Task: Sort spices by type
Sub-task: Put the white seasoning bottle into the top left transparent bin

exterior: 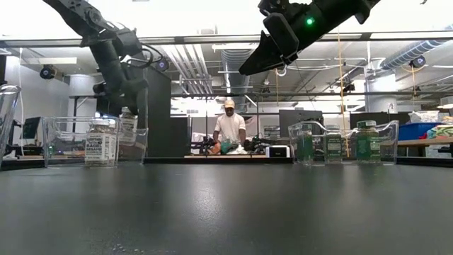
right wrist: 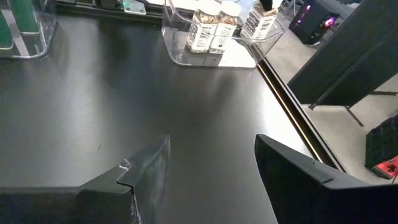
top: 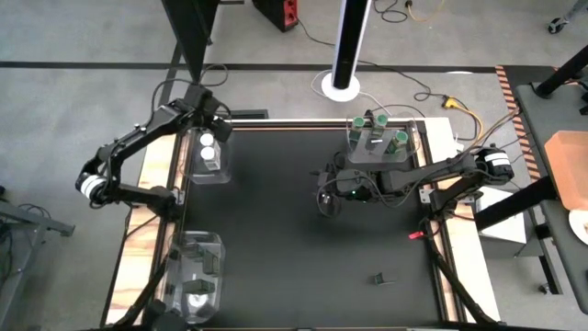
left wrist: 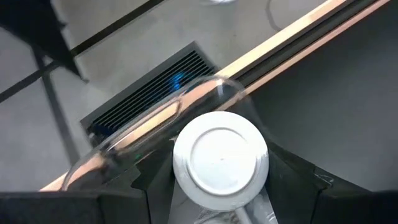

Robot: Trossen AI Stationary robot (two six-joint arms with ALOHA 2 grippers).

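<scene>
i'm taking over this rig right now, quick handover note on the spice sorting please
Left gripper: over the far-left tray, shut on a white-lid jar.
Right gripper: open and empty, raised above the mat near the far-right tray.
Spices: white-lid jars sit in the far-left tray, green-lid jars in the far-right tray.
Done: no jar lies loose on the mat.
Left: set down the held jar. The near-left tray seems to hold something; I cannot tell what, so check it.
</scene>
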